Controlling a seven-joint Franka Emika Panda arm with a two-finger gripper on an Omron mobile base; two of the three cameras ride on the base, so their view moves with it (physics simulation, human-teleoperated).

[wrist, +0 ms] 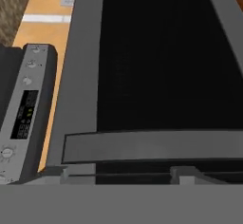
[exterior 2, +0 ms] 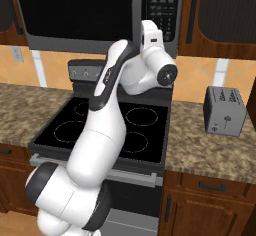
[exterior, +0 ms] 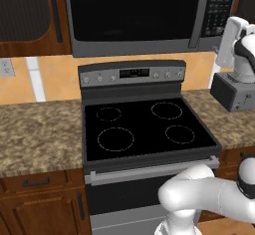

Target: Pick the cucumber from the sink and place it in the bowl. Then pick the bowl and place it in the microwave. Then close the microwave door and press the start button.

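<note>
Facing the microwave door (wrist: 161,61) at close range, the jaws cannot be read as open or shut; their tips are not clear at the bottom of the hand view, and nothing shows between them. The door's bar handle (wrist: 152,144) lies across that view, just ahead of the hand. From the base views the microwave (exterior: 134,15) looks shut, its handle beside the keypad (exterior: 217,7), and the arm (exterior 2: 107,105) reaches up toward that side. My judgement: cucumber and bowl steps are likely done, the door is closed or nearly so, and the start button is left. Dark glass hides the inside. A toaster (exterior 2: 223,111) stands on the counter (exterior 2: 210,150).
</note>
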